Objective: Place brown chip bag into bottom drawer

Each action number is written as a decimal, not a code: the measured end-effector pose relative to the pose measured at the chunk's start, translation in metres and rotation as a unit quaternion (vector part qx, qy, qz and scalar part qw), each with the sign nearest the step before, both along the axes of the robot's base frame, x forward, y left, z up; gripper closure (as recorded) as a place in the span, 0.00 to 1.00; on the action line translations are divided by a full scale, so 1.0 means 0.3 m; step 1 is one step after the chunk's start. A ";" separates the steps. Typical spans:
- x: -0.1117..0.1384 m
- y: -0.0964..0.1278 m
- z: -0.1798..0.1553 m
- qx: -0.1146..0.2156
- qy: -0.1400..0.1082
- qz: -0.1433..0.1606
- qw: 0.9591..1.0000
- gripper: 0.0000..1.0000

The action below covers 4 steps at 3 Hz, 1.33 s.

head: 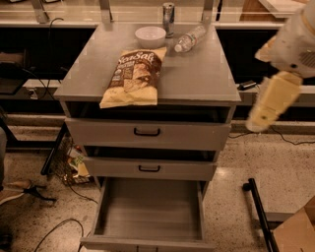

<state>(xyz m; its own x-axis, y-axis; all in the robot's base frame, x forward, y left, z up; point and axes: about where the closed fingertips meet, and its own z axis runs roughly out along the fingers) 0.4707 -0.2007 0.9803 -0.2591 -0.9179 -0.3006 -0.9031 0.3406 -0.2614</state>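
Note:
The brown chip bag [134, 78] lies flat on the grey cabinet top [197, 74], near its front left edge, with the dark centre panel facing up. The bottom drawer [150, 212] is pulled out wide and its smooth grey floor is bare. My arm comes in from the upper right, and its cream end with the gripper [257, 123] hangs in the air to the right of the cabinet, well above the height of its top. It touches nothing and is well apart from the bag.
A white bowl [150, 35], a metal can [168, 12] and a lying clear plastic bottle [190, 39] sit at the back of the cabinet top. Two upper drawers [147, 132] with black handles are slightly open. A black bar [261, 216] and a cardboard box [298, 231] stand on the floor at right; cables lie at left.

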 end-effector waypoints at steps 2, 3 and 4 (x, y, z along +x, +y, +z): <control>0.317 0.161 -0.064 0.127 -0.005 -0.078 0.989 0.00; 0.316 0.161 -0.063 0.127 -0.005 -0.077 0.989 0.00; 0.412 0.242 -0.055 0.162 -0.004 -0.089 0.983 0.00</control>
<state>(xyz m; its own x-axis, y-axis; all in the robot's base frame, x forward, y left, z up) 0.5944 -0.1281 0.9638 -0.4036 -0.7138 -0.5724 -0.8198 0.5599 -0.1202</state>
